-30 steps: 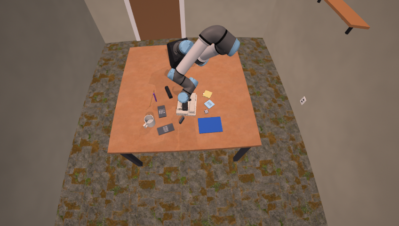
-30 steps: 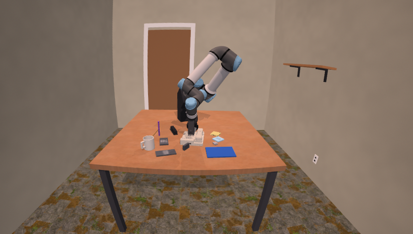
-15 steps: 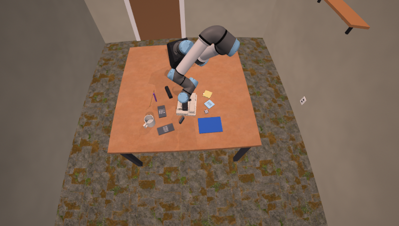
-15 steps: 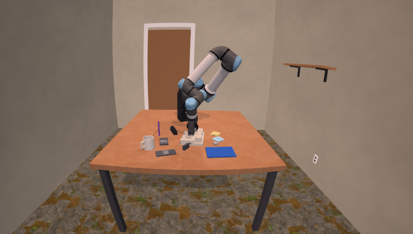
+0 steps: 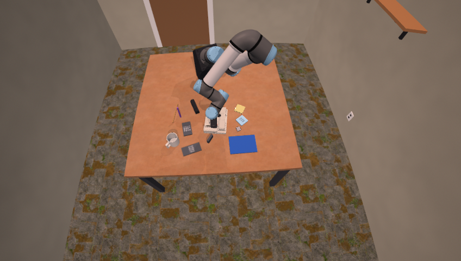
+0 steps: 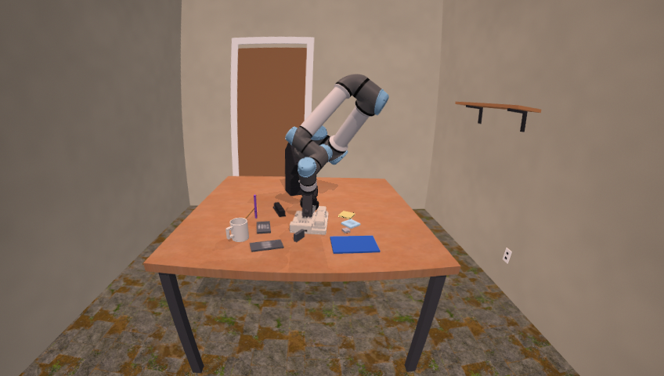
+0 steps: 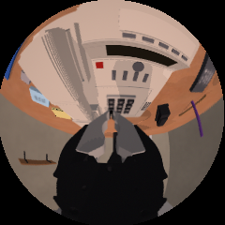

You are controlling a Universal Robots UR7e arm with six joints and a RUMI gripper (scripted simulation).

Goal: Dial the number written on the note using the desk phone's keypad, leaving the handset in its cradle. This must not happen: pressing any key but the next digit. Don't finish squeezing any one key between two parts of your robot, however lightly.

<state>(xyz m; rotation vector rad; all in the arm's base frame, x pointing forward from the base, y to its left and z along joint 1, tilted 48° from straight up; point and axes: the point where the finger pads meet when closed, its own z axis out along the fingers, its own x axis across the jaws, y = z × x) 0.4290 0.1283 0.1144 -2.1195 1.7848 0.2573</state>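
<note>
A beige desk phone (image 5: 218,123) (image 6: 317,226) (image 7: 80,31) stands in the middle of the table, its handset (image 7: 63,61) lying in the cradle. My gripper (image 7: 111,110) (image 5: 212,125) (image 6: 304,217) is shut with nothing between the fingers. It points straight down, its closed tips right at the near edge of the dark keypad (image 7: 122,104). Whether the tips touch a key I cannot tell. A light blue note (image 5: 241,120) (image 6: 350,223) (image 7: 38,97) and a yellow note (image 5: 239,108) (image 6: 346,214) (image 7: 61,112) lie to the right of the phone.
On the table (image 5: 161,80) (image 6: 395,218) lie a white mug (image 5: 172,139) (image 6: 238,229), two dark calculators (image 5: 186,128) (image 5: 191,149), a purple pen (image 5: 178,111) (image 7: 198,117), a black bar (image 5: 194,106), a small black block (image 5: 209,138) (image 7: 162,114), a blue book (image 5: 242,144) (image 6: 354,244) and a small grey item (image 5: 238,128).
</note>
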